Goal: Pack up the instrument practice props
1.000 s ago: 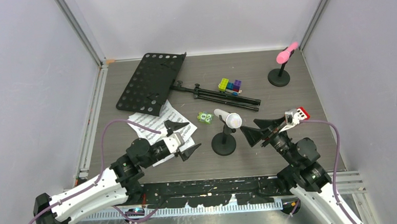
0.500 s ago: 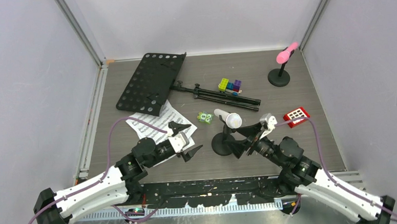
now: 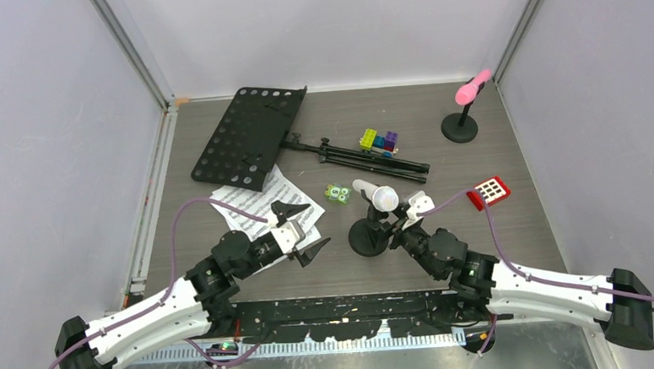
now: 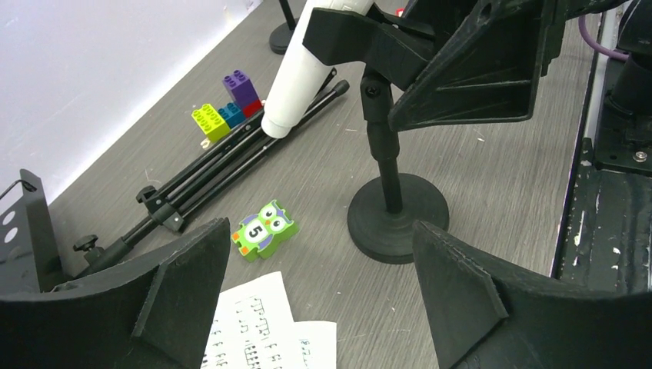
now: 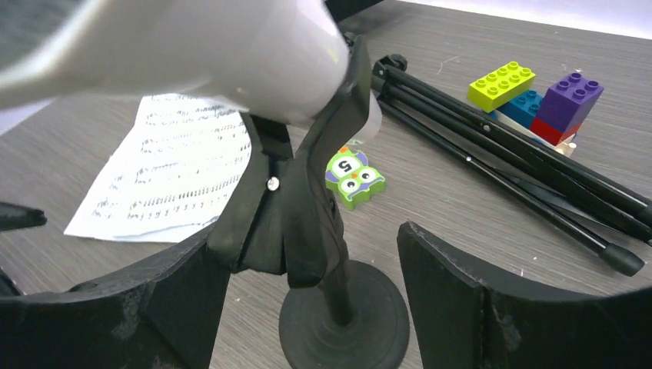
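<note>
The white microphone (image 3: 377,195) is carried tilted in the near mic mount (image 3: 368,236), toward 6 o'clock on the tabletop (image 3: 466,164). The right gripper (image 3: 391,225) is spread wide, its jaws set either side of the mount's stem with nothing clasped. The left gripper (image 3: 307,230), equally wide and empty, is held at 9 o'clock of the mount, over the sheet-music pages (image 3: 248,197). Were the stem closed on off-centre, the mount could be tipped and the microphone dislodged.
</note>
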